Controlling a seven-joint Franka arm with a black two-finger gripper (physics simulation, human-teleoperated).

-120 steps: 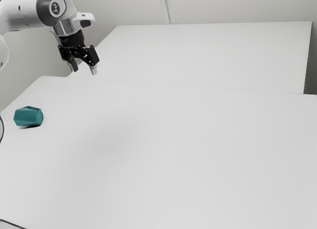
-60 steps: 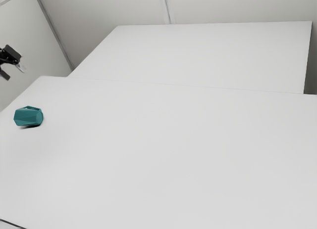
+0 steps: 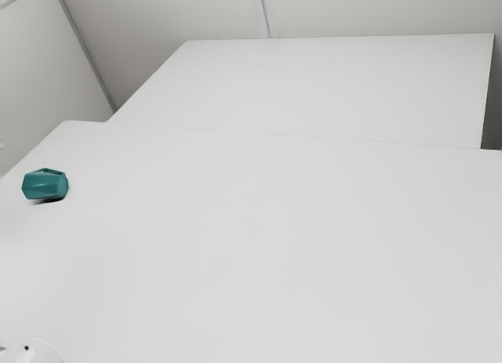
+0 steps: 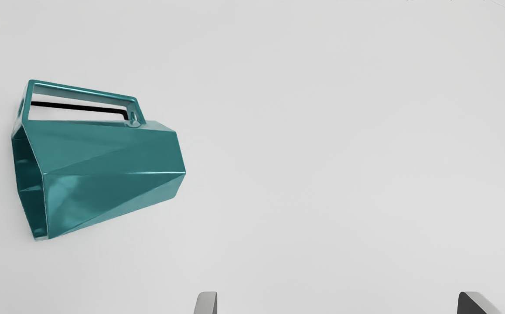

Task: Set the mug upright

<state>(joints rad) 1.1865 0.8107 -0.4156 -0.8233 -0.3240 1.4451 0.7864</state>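
The tool [image 4: 337, 302] has moved away from the spot by the exterior view's left edge where it hung a moment ago, and a white part, seemingly of the arm [image 3: 30, 353], has come in at that view's lower left corner. The tool is released, its fingers [image 4: 206, 303] wide apart. Ahead of them and off to one side, apart from both, the teal mug [image 4: 113, 152] lies on its side on the tabletop [image 3: 274, 245], near the edge at the exterior view's left, close to the far corner there. Its long axis runs roughly parallel to the line across the fingertips. Its mouth [image 4: 30, 187] points away from the fingers' side, the base end is nearer them, and the handle [image 4: 82, 89] is on the far side of the body from them.
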